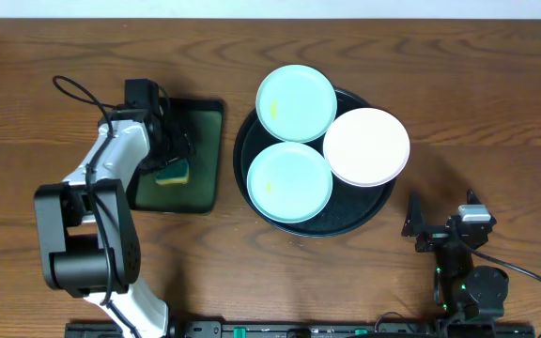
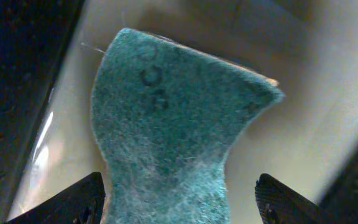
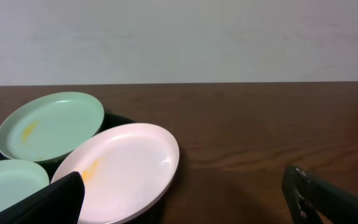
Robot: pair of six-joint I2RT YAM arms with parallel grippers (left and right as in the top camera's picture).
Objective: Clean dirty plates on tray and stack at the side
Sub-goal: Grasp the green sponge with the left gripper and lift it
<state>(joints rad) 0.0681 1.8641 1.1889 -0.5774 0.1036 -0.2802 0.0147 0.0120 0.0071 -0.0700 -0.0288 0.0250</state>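
Note:
Three plates lie on the round black tray [image 1: 346, 222]: a mint plate [image 1: 295, 102] at the back, a mint plate [image 1: 289, 181] at the front and a white plate [image 1: 366, 145] on the right. The right wrist view shows yellow smears on the back mint plate [image 3: 48, 124] and the white plate [image 3: 123, 168]. My left gripper [image 1: 169, 158] is open, low over a green sponge [image 1: 171, 174]. In the left wrist view the sponge [image 2: 173, 124] lies between the spread fingers [image 2: 179, 205]. My right gripper [image 1: 442, 216] is open and empty, right of the tray.
The sponge lies in a dark green rectangular tray [image 1: 203, 160] left of the black tray. Bare wooden table [image 1: 496, 113] lies right of the plates. The right gripper's fingers [image 3: 185, 199] frame the white plate's near edge and the table.

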